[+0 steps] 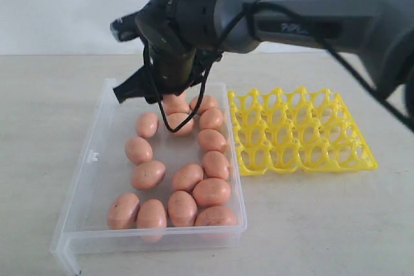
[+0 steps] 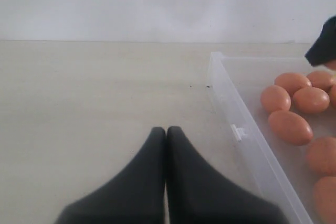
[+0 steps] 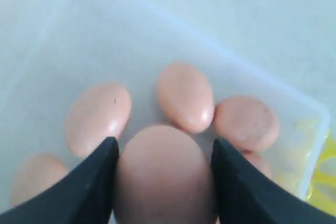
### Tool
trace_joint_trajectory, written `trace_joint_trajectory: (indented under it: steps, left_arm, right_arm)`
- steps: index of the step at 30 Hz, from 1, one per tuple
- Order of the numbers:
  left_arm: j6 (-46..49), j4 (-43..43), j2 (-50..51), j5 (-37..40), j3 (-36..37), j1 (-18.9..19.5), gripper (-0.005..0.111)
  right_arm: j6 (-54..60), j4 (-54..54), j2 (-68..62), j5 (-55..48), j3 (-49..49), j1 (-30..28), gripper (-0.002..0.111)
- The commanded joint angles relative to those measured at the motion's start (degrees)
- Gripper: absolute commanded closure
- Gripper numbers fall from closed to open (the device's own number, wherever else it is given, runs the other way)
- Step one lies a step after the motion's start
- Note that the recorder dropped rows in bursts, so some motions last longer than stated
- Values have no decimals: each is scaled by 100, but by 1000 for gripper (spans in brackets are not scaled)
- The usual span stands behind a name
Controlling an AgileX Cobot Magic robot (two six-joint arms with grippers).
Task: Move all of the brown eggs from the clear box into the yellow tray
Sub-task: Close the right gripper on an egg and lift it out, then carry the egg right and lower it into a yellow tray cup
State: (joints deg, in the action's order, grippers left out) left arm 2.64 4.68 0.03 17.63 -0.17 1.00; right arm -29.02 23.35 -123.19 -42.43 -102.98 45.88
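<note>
Several brown eggs lie in the clear box on the left of the table. The yellow tray stands just right of the box, with no egg in the cups that show. My right gripper reaches down over the box's far end. In the right wrist view, its black fingers press both sides of one brown egg, with other eggs lying beyond it. My left gripper is shut on nothing, above bare table beside the box's left wall.
The right arm stretches across above the tray from the right. A small clasp sits on the box's left wall. A strip of the yellow tray shows past the box corner in the right wrist view.
</note>
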Motion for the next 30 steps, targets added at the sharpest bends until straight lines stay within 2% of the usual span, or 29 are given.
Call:
trace_joint_trajectory:
  steps: [1,4,6,14,18,23,25,27,28,30]
  left_arm:
    - [-4,19,-3,-19,17,-34,111]
    - [-4,19,-3,-19,17,-34,111]
    - [-4,19,-3,-19,17,-34,111]
    - [-4,19,-3,-19,17,-34,111]
    - [-4,19,-3,-19,17,-34,111]
    - [-4,19,-3,-19,17,-34,111]
    - [-4,19,-3,-19,17,-34,111]
    - [-4,19,-3,-19,17,-34,111]
    - [-4,19,-3,-19,17,-34,111]
    - [-4,19,-3,-19,17,-34,111]
  right_arm:
    - [-2802,2389,1039,2362,1368,164,109]
    - [-5024,6283,1714,4178,2350,196,109]
    - [-5859,7660,2027,4093,2675,196,109]
    - [-4836,7660,2209,-27,2681,-135,109]
    - [-4647,7660,2453,-1441,2700,-381,109]
    - [-6183,7660,3202,-1070,3001,-971,109]
    - [-6619,7660,3545,-828,3166,-1369,109]
    - [-6880,7660,3895,-357,3362,-2034,109]
    - [-6833,7660,4049,180,3448,-2381,109]
    - [-6402,7660,4275,1947,3550,-3438,109]
